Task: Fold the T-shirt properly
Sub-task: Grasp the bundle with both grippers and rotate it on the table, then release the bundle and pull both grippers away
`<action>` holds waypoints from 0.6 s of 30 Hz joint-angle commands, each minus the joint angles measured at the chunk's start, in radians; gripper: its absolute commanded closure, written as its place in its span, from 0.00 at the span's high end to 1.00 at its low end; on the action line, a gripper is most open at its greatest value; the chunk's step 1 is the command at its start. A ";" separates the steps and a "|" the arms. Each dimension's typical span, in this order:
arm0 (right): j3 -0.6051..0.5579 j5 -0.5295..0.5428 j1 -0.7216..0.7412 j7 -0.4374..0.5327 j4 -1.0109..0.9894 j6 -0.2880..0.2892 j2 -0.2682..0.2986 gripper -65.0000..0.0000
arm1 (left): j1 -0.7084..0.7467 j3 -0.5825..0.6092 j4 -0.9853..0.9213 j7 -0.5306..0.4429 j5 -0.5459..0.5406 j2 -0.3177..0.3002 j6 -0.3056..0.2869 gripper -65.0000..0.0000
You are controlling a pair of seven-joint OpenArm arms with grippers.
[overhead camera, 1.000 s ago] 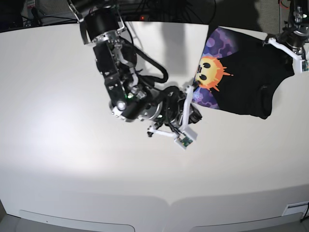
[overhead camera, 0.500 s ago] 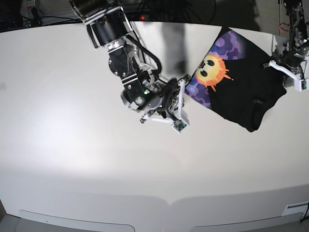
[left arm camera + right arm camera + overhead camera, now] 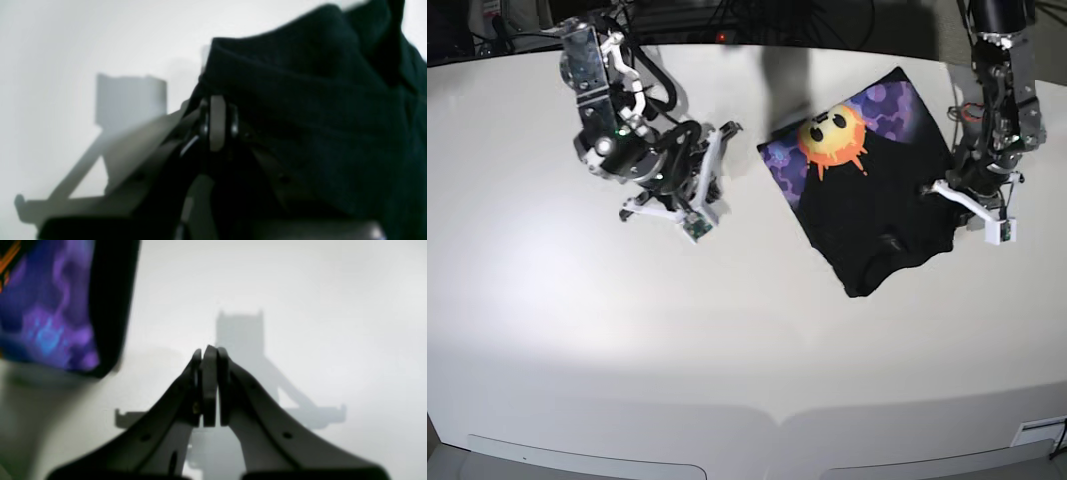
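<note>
The T-shirt [image 3: 877, 210] is lying folded and nearly flat near the table's [image 3: 547, 330] far right edge, sun-face print [image 3: 830, 137] up. We are pinching its right hem in the left gripper [image 3: 939, 187], fingers pressed together on black cloth; the right gripper [image 3: 724, 130] is hanging closed and empty beside the shirt's left edge. We judge the cloth already lies nearly flat. The left wrist and base views are showing the pinch; only the base view is showing the whole shirt.

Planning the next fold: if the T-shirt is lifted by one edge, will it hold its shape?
Probably not. The T-shirt lies folded and nearly flat, but it looks limp and would likely drape. The left gripper, jaws shut on its edge, bunches the cloth.
</note>
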 commanded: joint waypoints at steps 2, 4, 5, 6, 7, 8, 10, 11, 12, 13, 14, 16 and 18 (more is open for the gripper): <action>0.075 0.034 -0.018 0.014 0.038 0.002 0.018 0.00 | -0.044 0.032 -0.030 0.000 0.028 0.023 -0.006 0.00; 0.149 0.058 -0.040 0.009 0.042 0.014 0.029 0.00 | -0.079 0.061 -0.064 -0.012 0.047 0.045 -0.007 0.00; 0.185 0.066 -0.050 0.008 0.042 0.024 0.031 0.00 | -0.096 0.075 -0.080 -0.016 0.054 0.053 -0.007 0.00; 0.218 0.082 -0.062 0.009 0.042 0.041 0.034 0.00 | -0.114 0.088 -0.094 -0.020 0.064 0.060 -0.005 0.00; 0.248 0.103 -0.071 0.008 0.042 0.064 0.036 0.00 | -0.130 0.100 -0.108 -0.024 0.079 0.067 -0.002 0.00; 0.277 0.117 -0.079 0.008 0.042 0.085 0.035 0.00 | -0.146 0.111 -0.119 -0.026 0.089 0.070 0.003 0.00; 0.325 0.146 -0.090 0.008 0.042 0.107 0.035 0.00 | -0.169 0.121 -0.126 -0.027 0.110 0.072 0.010 0.00; 0.345 0.159 -0.092 0.008 0.042 0.110 0.036 0.00 | -0.180 0.122 -0.126 -0.026 0.117 0.072 0.012 0.00; 0.362 0.163 -0.092 0.008 0.042 0.110 0.035 0.00 | -0.192 0.122 -0.126 -0.026 0.121 0.069 0.016 0.00; 0.375 0.163 -0.092 0.009 0.042 0.110 0.036 0.00 | -0.203 0.122 -0.126 -0.026 0.121 0.066 0.015 0.00; 0.385 0.163 -0.092 0.009 0.042 0.110 0.036 0.00 | -0.213 0.122 -0.125 -0.031 0.117 0.060 0.015 0.00; 0.394 0.163 -0.092 0.009 0.042 0.110 0.036 0.00 | -0.228 0.122 -0.110 -0.031 0.117 0.050 0.015 0.00; 0.394 0.163 -0.092 0.009 0.042 0.110 0.035 0.00 | -0.229 0.122 -0.071 -0.033 0.100 0.034 0.015 0.00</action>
